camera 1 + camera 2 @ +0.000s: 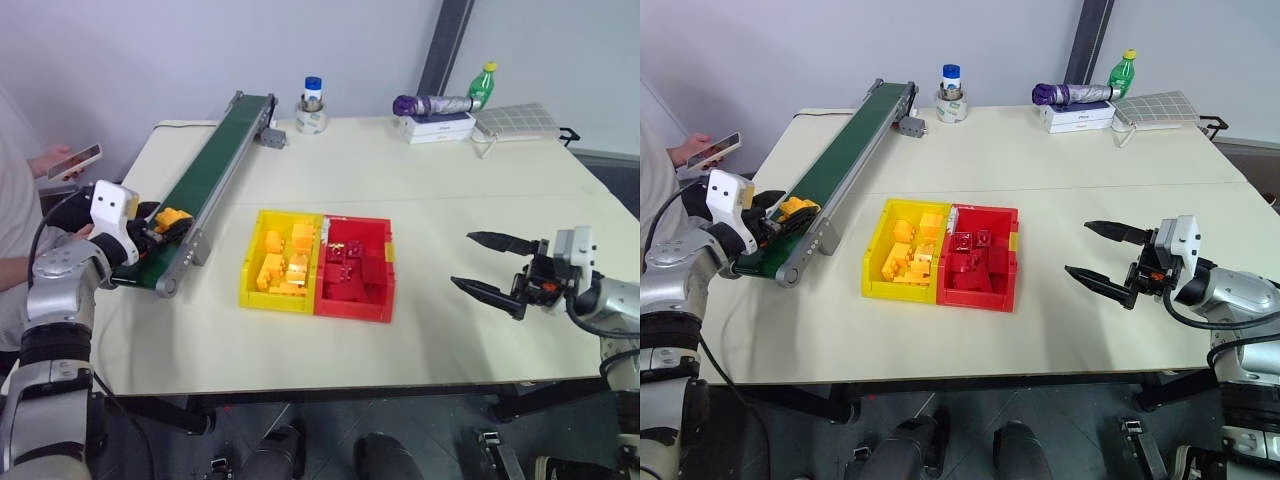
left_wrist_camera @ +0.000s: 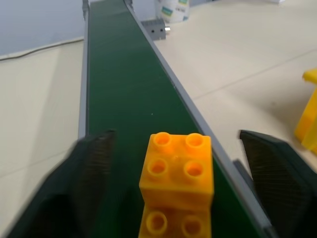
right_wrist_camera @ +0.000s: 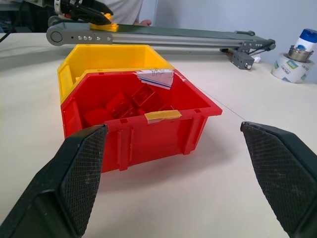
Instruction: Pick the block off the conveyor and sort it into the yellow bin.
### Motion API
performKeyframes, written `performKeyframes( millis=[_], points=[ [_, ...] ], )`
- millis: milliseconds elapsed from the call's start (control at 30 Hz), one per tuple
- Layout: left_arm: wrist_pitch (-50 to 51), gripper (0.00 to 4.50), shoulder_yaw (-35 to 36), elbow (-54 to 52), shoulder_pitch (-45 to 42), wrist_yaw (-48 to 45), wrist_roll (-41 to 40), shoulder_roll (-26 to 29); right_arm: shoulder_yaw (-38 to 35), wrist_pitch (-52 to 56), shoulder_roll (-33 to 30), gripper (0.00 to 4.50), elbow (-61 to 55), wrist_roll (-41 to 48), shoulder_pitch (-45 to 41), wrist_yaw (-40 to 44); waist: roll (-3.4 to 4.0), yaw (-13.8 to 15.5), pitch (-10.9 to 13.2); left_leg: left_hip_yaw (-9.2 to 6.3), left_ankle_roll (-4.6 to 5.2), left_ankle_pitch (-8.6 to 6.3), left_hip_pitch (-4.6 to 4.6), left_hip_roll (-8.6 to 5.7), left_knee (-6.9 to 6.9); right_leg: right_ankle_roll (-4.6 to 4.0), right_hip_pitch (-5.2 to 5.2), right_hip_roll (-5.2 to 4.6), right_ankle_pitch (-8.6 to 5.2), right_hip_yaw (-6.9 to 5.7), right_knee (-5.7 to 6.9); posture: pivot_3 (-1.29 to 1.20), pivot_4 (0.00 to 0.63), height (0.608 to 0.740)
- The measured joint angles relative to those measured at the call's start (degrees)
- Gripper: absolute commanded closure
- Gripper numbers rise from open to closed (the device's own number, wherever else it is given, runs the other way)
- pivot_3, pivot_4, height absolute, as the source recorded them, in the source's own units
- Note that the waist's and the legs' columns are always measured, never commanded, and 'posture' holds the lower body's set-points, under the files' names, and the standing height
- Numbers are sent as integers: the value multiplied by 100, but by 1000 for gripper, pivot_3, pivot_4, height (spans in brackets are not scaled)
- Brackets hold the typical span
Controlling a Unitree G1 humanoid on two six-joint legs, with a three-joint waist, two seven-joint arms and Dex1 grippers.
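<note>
The yellow-orange studded block (image 2: 177, 168) sits on the dark green belt of the conveyor (image 1: 215, 165), near its near end roller. My left gripper (image 1: 165, 225) reaches in level along the belt, one black finger on each side of the block. In the left wrist view a gap shows between the block and each of the fingers (image 2: 270, 163), so the gripper is open around it. The yellow bin (image 1: 248, 262) stands mid-table and holds several yellow bricks. My right gripper (image 1: 482, 262) hovers open and empty over the table to the right of the bins.
A red bin (image 1: 385, 285) with dark red bricks is joined to the yellow bin's right side. At the table's back stand a blue-lidded jar (image 1: 313, 95), a tape roll, a green bottle (image 1: 483, 82) and a purple umbrella on boxes. A person holding a phone (image 1: 75, 160) sits at left.
</note>
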Motion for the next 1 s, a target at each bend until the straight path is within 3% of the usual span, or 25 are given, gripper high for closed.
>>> performKeyframes(
  millis=[67, 233, 467, 633, 833, 1000],
  points=[
    [43, 3182, 19, -121, 89, 23, -58, -57, -4, -7, 0, 0, 0, 0, 1, 0, 0, 0, 0, 0, 0, 0, 0, 0, 1, 0, 0, 0, 0, 0, 2, 0, 150, 740],
    [438, 3132, 230, -862, 267, 288, -248, -61, -9, -43, -2, 0, 9, -6, -9, 0, 0, 1, 0, -1, 0, 0, 0, 0, 6, 0, -1, 0, 0, 0, 9, 0, 150, 740],
    [1235, 3132, 411, -2826, 252, 393, -1171, -321, -8, -77, -1, 0, 48, -13, -60, 3, -1, 6, 1, -1, 0, 0, 6, 0, 11, 0, 8, 0, 0, -1, 11, 0, 150, 740],
    [1525, 3132, -409, -3437, 270, 290, -1184, -820, 24, -116, 15, 0, 62, -25, -173, -3, -1, 8, 1, 0, 0, 1, 22, 0, 12, 0, 24, 0, 0, -1, 12, 0, 150, 740],
    [1191, 3132, -955, -3126, 270, 488, -625, -1250, 16, -124, 18, 0, 38, -22, -112, -60, -1, 1, 1, 0, 1, 1, 24, 0, 11, -1, 25, 1, -1, -1, 11, 0, 150, 740],
    [993, 770, -943, -2858, 98, 589, -589, -1579, 4, -123, 20, 0, -25, -19, 46, -113, -2, 17, 1, 0, 1, 1, 23, -1, 16, -1, 31, 0, -1, -3, 9, 0, 150, 740]
  ],
)
